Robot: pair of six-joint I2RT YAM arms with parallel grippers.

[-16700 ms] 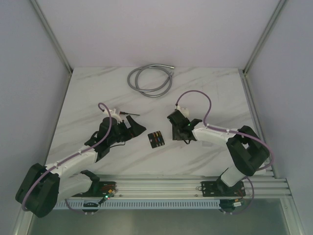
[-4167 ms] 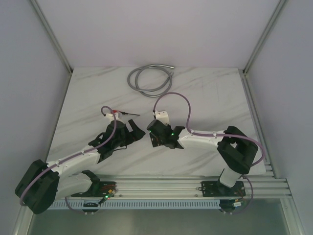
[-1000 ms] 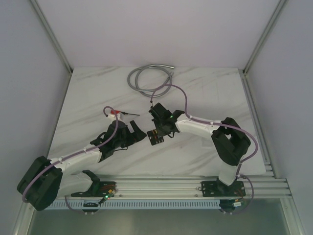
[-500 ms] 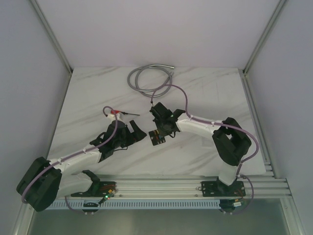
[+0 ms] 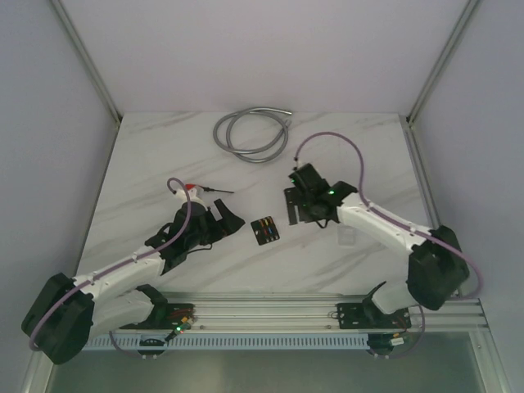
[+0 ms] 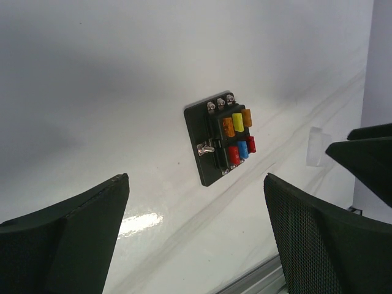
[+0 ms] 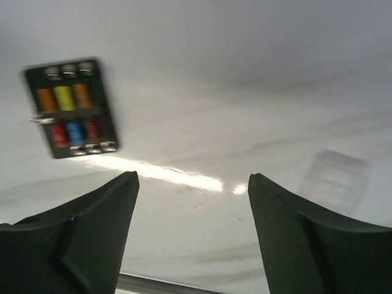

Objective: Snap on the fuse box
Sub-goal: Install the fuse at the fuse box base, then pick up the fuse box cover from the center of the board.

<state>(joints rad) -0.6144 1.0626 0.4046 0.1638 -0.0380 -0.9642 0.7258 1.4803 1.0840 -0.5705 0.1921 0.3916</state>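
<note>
The fuse box (image 5: 264,230), a small black square block with orange, yellow, red and blue fuses on top, lies flat on the white marble table between the two grippers. My left gripper (image 5: 227,219) is open and empty just left of it. In the left wrist view the box (image 6: 223,136) lies ahead of the open gripper (image 6: 196,179). My right gripper (image 5: 295,206) is open and empty, up and to the right of the box. In the right wrist view the box (image 7: 72,107) sits at the upper left, apart from the gripper (image 7: 193,176).
A faint clear square piece (image 5: 346,236) lies right of the box; it also shows in the left wrist view (image 6: 315,147) and the right wrist view (image 7: 334,177). A grey coiled cable (image 5: 251,135) lies at the back. A thin red-handled tool (image 5: 203,189) lies behind the left gripper. A metal rail (image 5: 270,309) runs along the front edge.
My right gripper, which was on the fuse box, has let go and pulled back to the right. The box now lies uncovered. The left arm has barely moved.
</note>
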